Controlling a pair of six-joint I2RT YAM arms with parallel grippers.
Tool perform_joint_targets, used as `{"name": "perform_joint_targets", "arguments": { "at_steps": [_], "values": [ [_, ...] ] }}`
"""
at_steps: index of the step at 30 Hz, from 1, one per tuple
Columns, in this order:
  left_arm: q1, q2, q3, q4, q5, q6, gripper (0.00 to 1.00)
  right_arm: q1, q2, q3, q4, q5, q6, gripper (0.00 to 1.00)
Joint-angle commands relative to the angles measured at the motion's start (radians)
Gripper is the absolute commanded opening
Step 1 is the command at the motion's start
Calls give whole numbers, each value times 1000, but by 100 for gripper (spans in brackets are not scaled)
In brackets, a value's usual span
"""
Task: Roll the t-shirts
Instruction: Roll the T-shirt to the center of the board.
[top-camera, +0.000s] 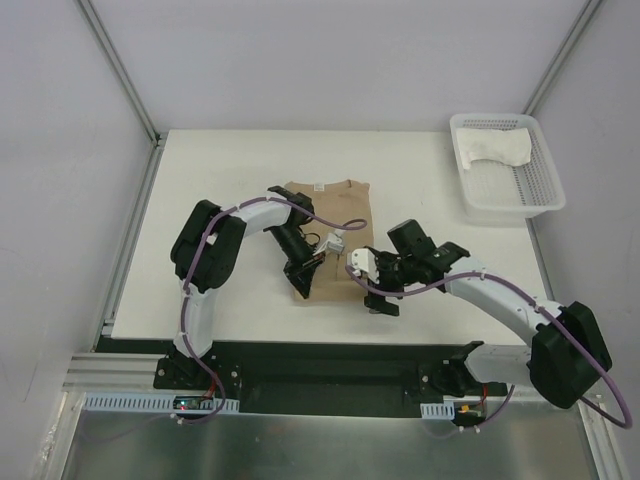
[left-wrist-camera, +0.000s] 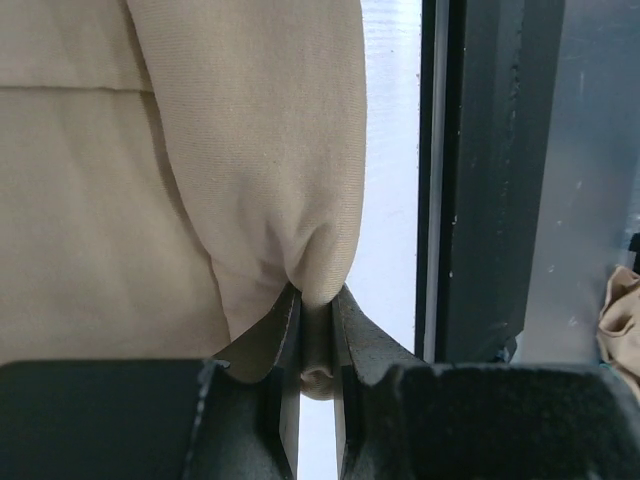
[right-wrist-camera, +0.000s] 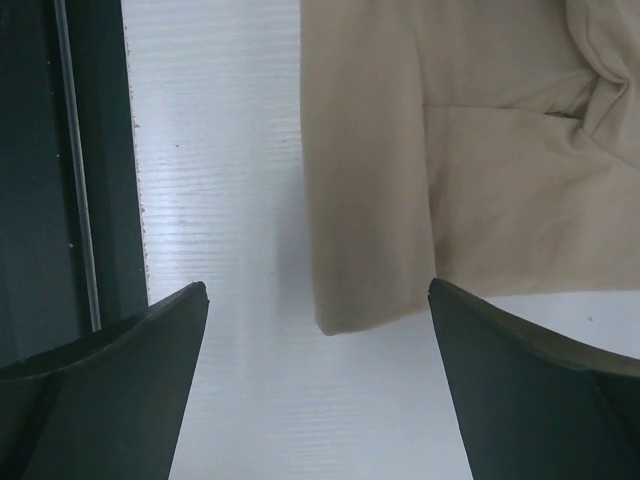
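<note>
i'm watching the left gripper (left-wrist-camera: 316, 300) pinching almost shut on a bunched fold of the tan t-shirt (left-wrist-camera: 120, 200), cloth squeezing up between its fingers (left-wrist-camera: 272, 340). the right gripper (right-wrist-camera: 318, 290) is hanging wide open above the shirt's near right corner, gripping nothing, one finger over cloth and one over bare tabletop. the tan shirt is lying folded narrow at mid-table. the white table (top-camera: 230, 170) is sitting between pale walls with grey frame rails. the white t-shirt (top-camera: 495, 150) is lying crumpled in the mesh basket (top-camera: 545, 195) at the far right corner. the shirt's near edge is showing between the two grippers, with a flat folded strip along it.
</note>
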Motion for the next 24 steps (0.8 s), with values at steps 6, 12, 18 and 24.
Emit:
{"name": "perform_joint_targets", "arguments": {
  "at_steps": [6,12,18,24],
  "values": [
    [25,23,45,-105,90,28,6,83,129,14,94,120,-31,96],
    [28,41,60,-135,105,35,6,123,228,57,122,188,4,99],
    [36,57,57,-174,122,66,7,132,306,118,22,206,-4,60],
    [60,63,27,-185,151,72,7,117,326,100,-22,187,-2,32]
  ]
}}
